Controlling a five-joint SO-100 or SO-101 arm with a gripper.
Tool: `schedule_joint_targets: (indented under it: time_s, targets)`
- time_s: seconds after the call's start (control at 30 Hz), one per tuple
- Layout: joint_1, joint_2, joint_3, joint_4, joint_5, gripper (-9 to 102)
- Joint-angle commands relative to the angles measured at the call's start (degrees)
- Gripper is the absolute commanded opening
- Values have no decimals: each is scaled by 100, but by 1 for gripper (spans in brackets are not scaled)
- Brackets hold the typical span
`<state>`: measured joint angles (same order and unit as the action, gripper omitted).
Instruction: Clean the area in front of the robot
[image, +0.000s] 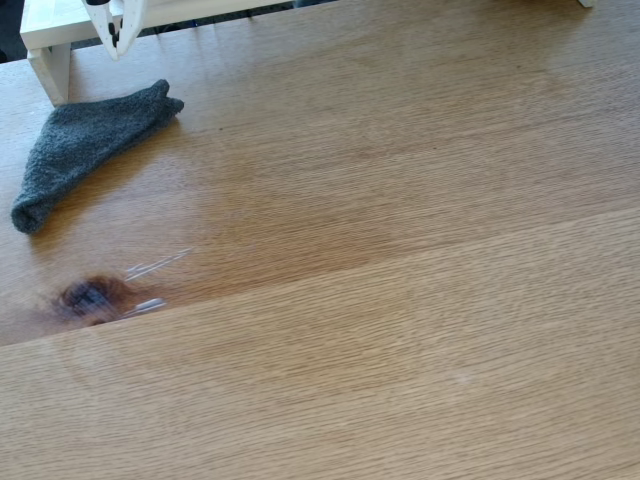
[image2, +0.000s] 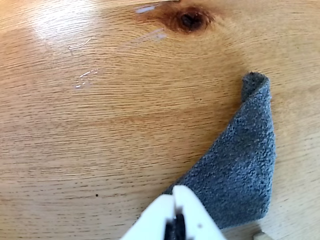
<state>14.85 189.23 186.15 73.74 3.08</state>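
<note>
Just beside the pressed-together tool (image2: 176, 199), a grey folded cloth (image2: 242, 162) lies on the oak tabletop (image2: 100, 140).

From my station, both feeds are bright, lit by soft daylight. In the fixed view the oak tabletop (image: 400, 300) is evenly lit, with a pale sheen toward the far edge beyond the dark knot (image: 88, 296); thin glints streak just beside that knot. The grey cloth (image: 85, 140) casts only a faint shadow. In the wrist view a broad glare patch lies left of the knot (image2: 190, 20). The grain curves there, showing lens distortion, and the white gripper (image2: 175, 205) at the bottom edge is soft, out of focus.
</note>
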Motion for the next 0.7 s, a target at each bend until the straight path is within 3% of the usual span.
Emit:
schedule_joint_targets:
  time_s: [0.0,0.13,0.33,0.47,0.67]
  targets:
    - [-141,-246,589,-343,-70,0]
    - [-624,-1573,202,-1389,-149,0]
    - [-1222,-4087,-2127,-1934,360,2]
    - [-290,-6398,-4254,-1802,809,23]
    - [1661,-8068,-6398,-1635,1028,31]
